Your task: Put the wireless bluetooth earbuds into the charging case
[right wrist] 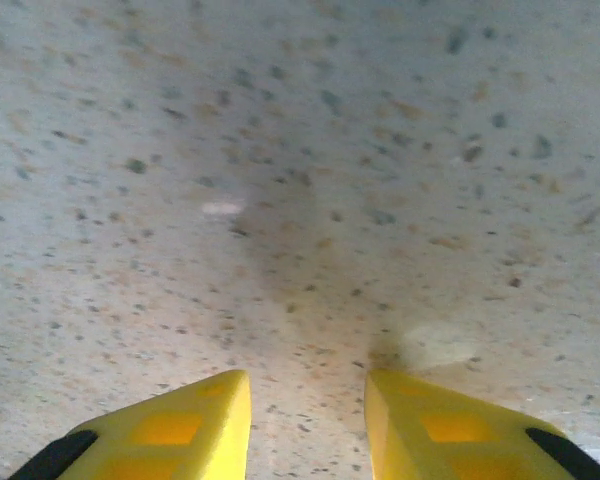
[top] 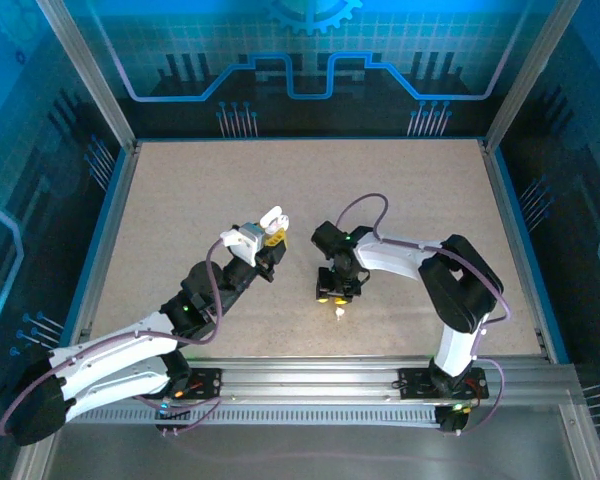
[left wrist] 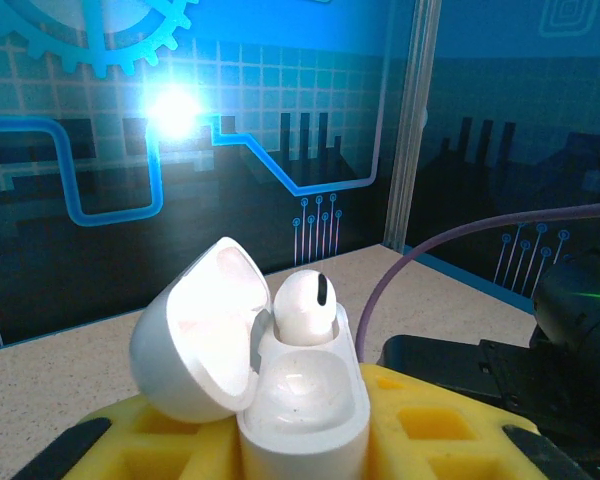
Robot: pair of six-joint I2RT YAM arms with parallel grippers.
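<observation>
Beside right claw (top: 331,292), jaws apart & empty: bud (top: 338,314) loose on table (top: 180,200). Left claw (top: 265,240) clenched on open case (left wrist: 305,400). Risk: closing off-centre, flicking bud away.

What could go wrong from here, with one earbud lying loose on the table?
1. The tiny white plastic earbud lies on the speckled table beside the right pincer, whose open yellow fingers frame nothing; closing here would likely miss or flick it.
2. The left pincer holds the open glossy white charging case aloft with another white earbud seated; a hard insertion push could twist the case or unseat it.
</observation>
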